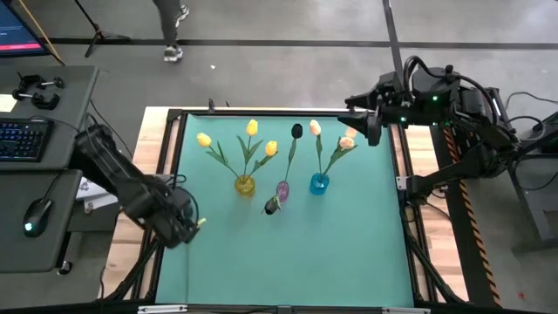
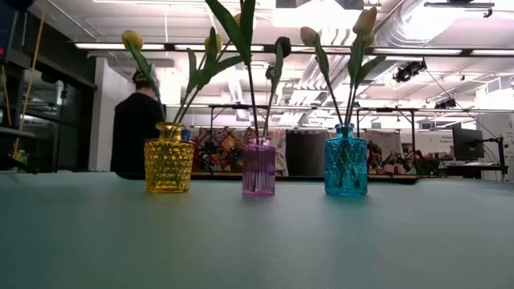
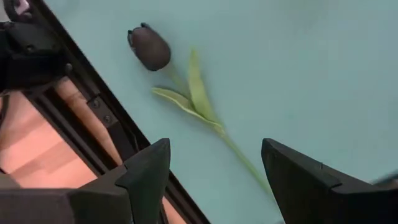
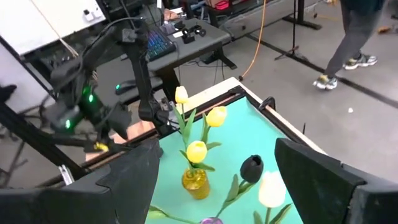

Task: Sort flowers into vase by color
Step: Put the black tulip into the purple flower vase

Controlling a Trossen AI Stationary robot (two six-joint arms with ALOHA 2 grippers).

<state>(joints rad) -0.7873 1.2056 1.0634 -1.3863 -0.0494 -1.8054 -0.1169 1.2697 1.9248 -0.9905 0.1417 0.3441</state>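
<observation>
We see the teal table [image 1: 349, 253] from above with three small vases in a row near its middle. The yellow vase [image 1: 245, 184] holds three yellow tulips [image 1: 252, 128], the pink vase [image 1: 282, 189] holds two dark tulips [image 1: 296, 132], and the blue vase [image 1: 319, 183] holds pale peach tulips [image 1: 316, 128]. In the level view the three vases stand upright and apart from one another.

One more dark tulip [image 3: 149, 48] lies flat on the mat, its green stem [image 3: 239, 152] running between the left arm's fingers in that arm's wrist view, close beside the black frame rail [image 1: 171, 157] at the table edge. In the overhead frame it seems to be hidden under the left arm, though that is hard to make out.

The left gripper [image 1: 185, 222] sits at the lower left of the mat, by the left rail, partly open and grasping nothing. The right gripper [image 1: 373, 129] waits at the upper right corner of the table, its fingers [image 4: 323, 174] parted and bare.

The whole lower half of the mat lies open. A desk with a keyboard [image 1: 24, 139] stands off the left edge, and a person's legs [image 1: 170, 26] show at the top of the frame.
</observation>
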